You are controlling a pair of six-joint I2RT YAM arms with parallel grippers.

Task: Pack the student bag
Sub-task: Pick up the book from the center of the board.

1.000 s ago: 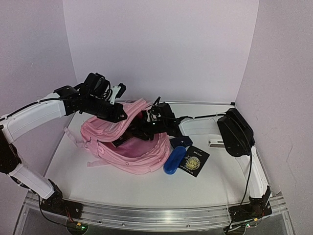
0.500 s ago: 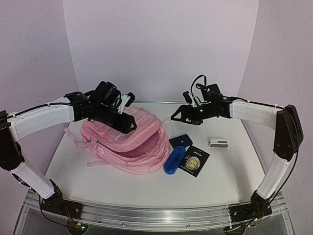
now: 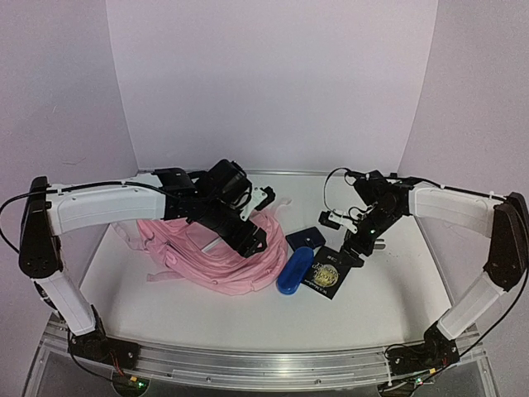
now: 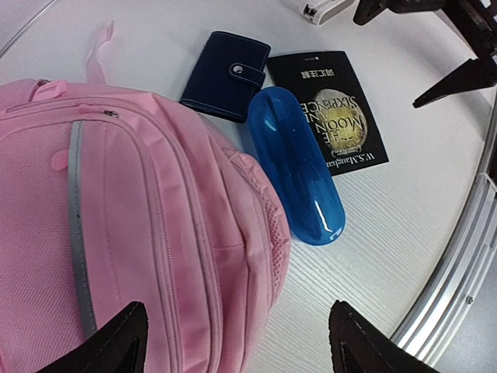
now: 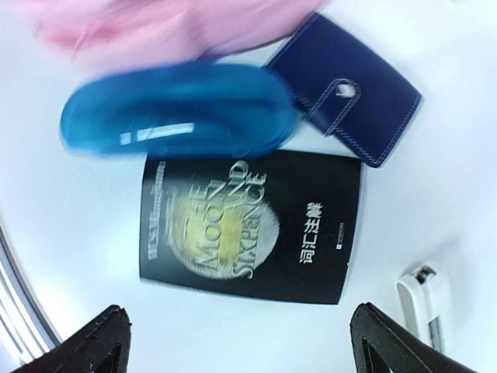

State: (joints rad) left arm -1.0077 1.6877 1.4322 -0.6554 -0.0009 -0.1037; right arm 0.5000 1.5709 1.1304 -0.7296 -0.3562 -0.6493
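The student bag [image 3: 198, 258], a soft pink backpack, lies flat left of centre; its zips and grey stripe fill the left wrist view [image 4: 132, 225]. My left gripper [image 3: 250, 240] hovers open over the bag's right edge [image 4: 237, 330], nothing between its fingers. A blue glossy case [image 3: 293, 271] [image 4: 299, 167] [image 5: 178, 109] lies beside the bag. A navy wallet [image 3: 304, 238] [image 4: 225, 74] [image 5: 349, 89] sits behind it. My right gripper [image 3: 349, 244] [image 5: 241, 334] hangs open above a black book [image 3: 328, 275] [image 4: 330, 109] [image 5: 248, 225], holding nothing.
A small white device [image 5: 423, 299] [image 4: 326, 9] lies on the table just right of the book, mostly hidden under my right gripper in the top view. White walls close the back and sides. A metal rail [image 3: 264, 364] runs along the near edge.
My right gripper came out of the bag, swung right and dropped over the book, opening. My left gripper opened, let the bag's mouth fall flat and moved right over the bag.
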